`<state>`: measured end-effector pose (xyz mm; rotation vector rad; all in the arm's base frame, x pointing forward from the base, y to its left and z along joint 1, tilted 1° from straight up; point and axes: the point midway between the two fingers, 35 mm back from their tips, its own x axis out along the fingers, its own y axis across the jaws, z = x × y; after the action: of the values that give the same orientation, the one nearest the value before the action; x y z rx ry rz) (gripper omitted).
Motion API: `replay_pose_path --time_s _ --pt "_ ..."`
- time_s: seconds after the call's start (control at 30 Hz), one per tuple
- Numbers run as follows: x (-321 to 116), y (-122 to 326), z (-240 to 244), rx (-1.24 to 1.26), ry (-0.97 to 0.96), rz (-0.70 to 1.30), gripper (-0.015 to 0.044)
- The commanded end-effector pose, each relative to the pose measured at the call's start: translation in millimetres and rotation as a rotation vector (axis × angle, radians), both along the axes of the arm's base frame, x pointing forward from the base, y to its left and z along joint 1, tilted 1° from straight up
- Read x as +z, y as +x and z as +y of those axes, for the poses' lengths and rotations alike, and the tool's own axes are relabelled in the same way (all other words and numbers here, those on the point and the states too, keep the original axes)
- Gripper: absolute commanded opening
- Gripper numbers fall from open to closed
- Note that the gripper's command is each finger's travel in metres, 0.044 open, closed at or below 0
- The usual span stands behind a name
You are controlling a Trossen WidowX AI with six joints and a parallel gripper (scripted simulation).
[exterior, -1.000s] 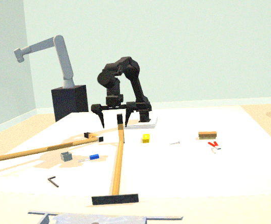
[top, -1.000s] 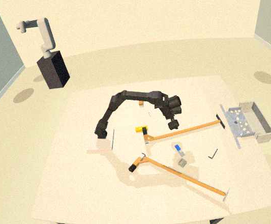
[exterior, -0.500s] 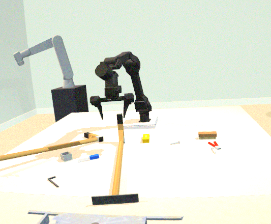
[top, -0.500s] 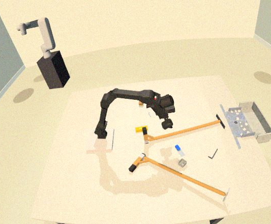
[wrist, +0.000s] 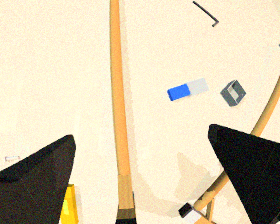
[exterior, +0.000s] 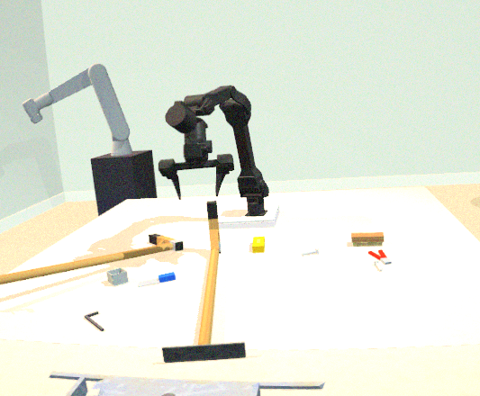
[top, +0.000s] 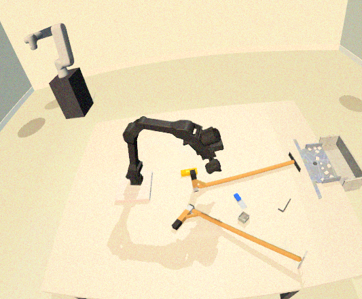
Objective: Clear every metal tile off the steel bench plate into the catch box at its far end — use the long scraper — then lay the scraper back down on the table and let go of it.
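Note:
My gripper (exterior: 198, 196) (wrist: 144, 136) is open and empty, fingers pointing down, above the grip end of a long tool. This tool (top: 246, 175) (exterior: 209, 292) (wrist: 118, 100) has an orange pole and a wide black blade (top: 295, 162) (exterior: 203, 352) standing just before the steel plate. The pole runs between the fingers in the wrist view, below them. A second long orange tool (top: 246, 235) (exterior: 66, 268) lies to the side, with a thin pale blade (top: 302, 259). Several small pale tiles (top: 326, 172) lie on the steel plate (top: 312, 171) (exterior: 133, 388). The catch box (top: 350, 156) adjoins its far end.
Between the poles are a blue-ended object (top: 237, 197) (exterior: 167, 277) (wrist: 179, 92), a small grey open box (top: 243, 217) (exterior: 117, 276) (wrist: 233, 93) and a hex key (top: 286, 205) (exterior: 95, 322). A yellow block (top: 185, 172) (exterior: 258, 245) sits beside the black-bladed tool's grip. A brown block (exterior: 367, 238) lies farther off.

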<state>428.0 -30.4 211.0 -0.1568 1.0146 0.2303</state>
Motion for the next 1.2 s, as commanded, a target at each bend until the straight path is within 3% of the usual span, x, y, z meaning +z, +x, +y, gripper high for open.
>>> replay_pose_path --time_s 0.0,1.17 --pt "0 -13 -4 0.006 0.006 -0.002 0.044" --pt "2 -117 -21 0.015 0.03 -0.102 0.044"
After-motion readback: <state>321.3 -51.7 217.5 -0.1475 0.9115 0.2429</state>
